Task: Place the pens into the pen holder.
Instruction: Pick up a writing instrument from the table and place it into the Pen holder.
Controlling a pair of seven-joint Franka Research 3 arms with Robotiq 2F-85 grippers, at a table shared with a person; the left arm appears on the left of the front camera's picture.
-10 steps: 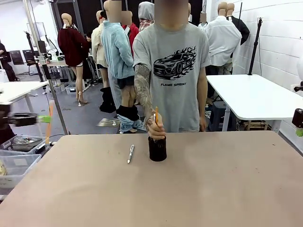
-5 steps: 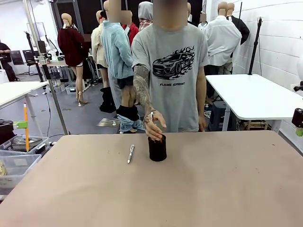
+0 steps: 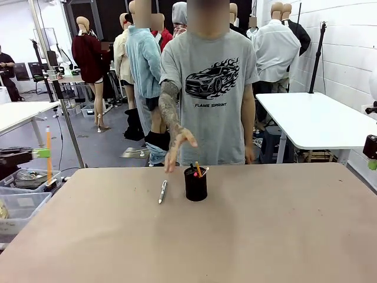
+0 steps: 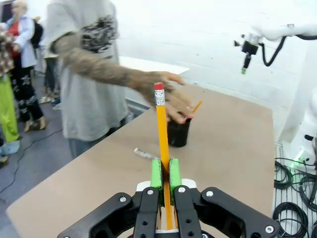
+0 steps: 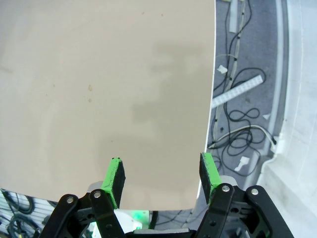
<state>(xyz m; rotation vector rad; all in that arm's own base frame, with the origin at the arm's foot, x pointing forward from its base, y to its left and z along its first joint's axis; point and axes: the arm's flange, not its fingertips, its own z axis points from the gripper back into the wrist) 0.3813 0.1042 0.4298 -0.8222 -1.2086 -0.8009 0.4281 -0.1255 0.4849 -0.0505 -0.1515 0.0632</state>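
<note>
At the front view's left edge, the left gripper (image 3: 42, 153) is pinching the yellow pencil (image 3: 48, 140) upright, probably needing carrying over the pen holder (image 3: 195, 186) at centre; the right gripper (image 5: 162, 176) is gaping, empty.

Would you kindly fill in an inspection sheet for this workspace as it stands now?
Surface: tan table, no spills seen.
Job's things: black pen holder upright near the far edge, pens standing in it; silver pen lying on the table beside it; yellow-orange pencil in the left gripper.
Clutter: clear bins off the table's left edge.
Grippers: left gripper shut on the pencil, held upright off the table's left side; right gripper open over the table's edge.
Cables: loose cables on the floor beside the table.
Surroundings: person's hand hovering by the holder; white table behind.
</note>
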